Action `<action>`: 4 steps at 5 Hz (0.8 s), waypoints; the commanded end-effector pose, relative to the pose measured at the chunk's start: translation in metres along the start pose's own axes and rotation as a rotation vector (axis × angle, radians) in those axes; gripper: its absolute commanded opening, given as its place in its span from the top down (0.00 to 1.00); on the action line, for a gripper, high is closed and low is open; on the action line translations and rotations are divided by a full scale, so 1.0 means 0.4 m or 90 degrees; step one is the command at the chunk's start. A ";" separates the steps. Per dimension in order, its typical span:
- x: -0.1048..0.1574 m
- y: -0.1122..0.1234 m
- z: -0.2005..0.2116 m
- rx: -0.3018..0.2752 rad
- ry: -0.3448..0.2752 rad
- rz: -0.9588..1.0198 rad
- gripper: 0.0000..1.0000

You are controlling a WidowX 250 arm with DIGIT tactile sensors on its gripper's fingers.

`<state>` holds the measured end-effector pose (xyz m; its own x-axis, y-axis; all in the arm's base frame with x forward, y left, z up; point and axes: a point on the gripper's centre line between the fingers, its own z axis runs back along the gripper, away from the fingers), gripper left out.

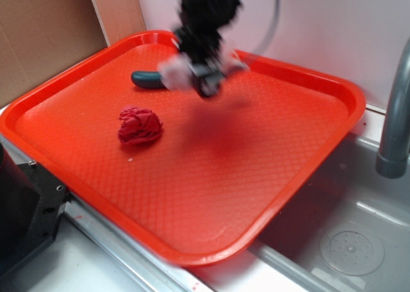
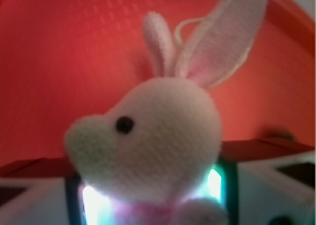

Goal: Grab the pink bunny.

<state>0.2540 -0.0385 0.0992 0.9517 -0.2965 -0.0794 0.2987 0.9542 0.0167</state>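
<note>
Bunny: we see the pink bunny (image 2: pixel 158 136) filling the wrist view, its head and both ears upright between the lit pads; in the exterior view it shows only as a pale blur at the tool, above the far part of the tray (image 1: pixel 320 81)
Tool: the tool (image 1: pixel 204 74) is pinched on the bunny's neck, one pad glowing on either side of it; we judge the grip sits just low enough that the head stays free
Height: the blurred shadow on the tray beneath suggests the bunny is held off the surface; we cannot tell how high
Tray: the red tray lies tilted over a sink (image 1: pixel 359 241), one corner overhanging the basin; a fall near that edge could roll the toy into it
Others: the red wad (image 1: pixel 139 126) lies apart toward the left; the green sausage shape (image 1: pixel 146 79) sits just beside the tool, partly hidden behind it
Progress: we judge the grab as made
</note>
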 end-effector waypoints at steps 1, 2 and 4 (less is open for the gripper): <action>-0.179 0.063 0.183 -0.023 -0.067 0.166 1.00; -0.258 0.057 0.207 -0.025 -0.069 0.190 1.00; -0.278 0.060 0.196 -0.006 -0.068 0.226 1.00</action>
